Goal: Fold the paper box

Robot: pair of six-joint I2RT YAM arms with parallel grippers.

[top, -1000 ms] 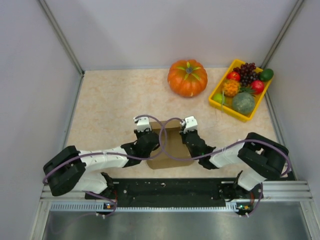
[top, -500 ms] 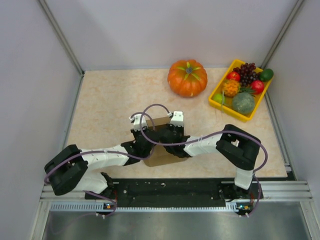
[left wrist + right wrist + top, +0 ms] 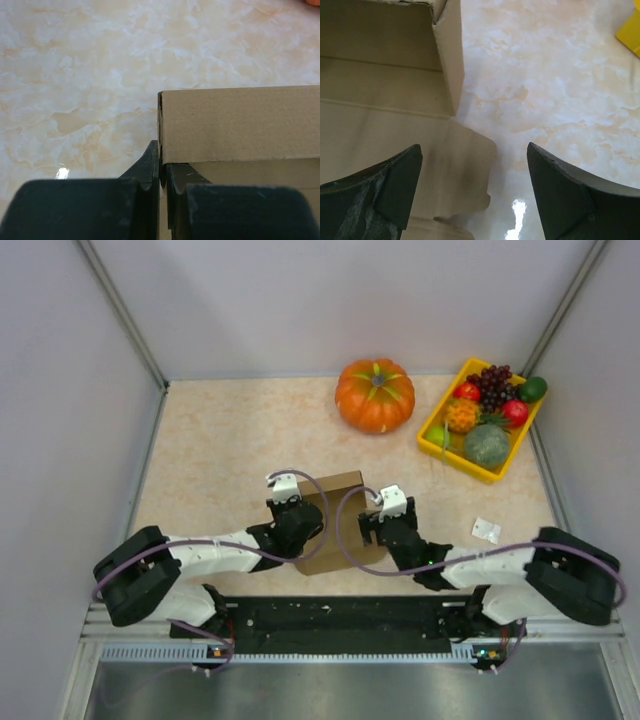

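My left tool [image 3: 300,523] sits about midway between the near and far edges of the table [image 3: 210,460], a little left of the middle. In the left wrist view, its two fingers [image 3: 147,167] are almost together, with only a thin sheet of brown cardboard between them. That sheet is the left wall of the paper box [image 3: 325,558], and I have it pinched. Past my fingertips another cardboard panel [image 3: 235,125] of the box stands upright and runs off to the right.

The paper box lies close to the near edge, about midway along it, between my two tools. It is partly formed. The right wrist view shows a raised wall [image 3: 447,55] beside the flat base, and a small flap [image 3: 465,165] lying flat on the table.

My right tool [image 3: 375,532] is at the right side of the box. Its fingers [image 3: 395,185] are spread wide and hold nothing. The flap and bare table show between them.

Further back, an orange pumpkin [image 3: 375,395] stands by the far edge, just right of its middle. A yellow tray [image 3: 490,476] of mixed fruit fills the far right corner. A small white scrap [image 3: 486,530] lies near the right edge, apart from the box and from the tray.
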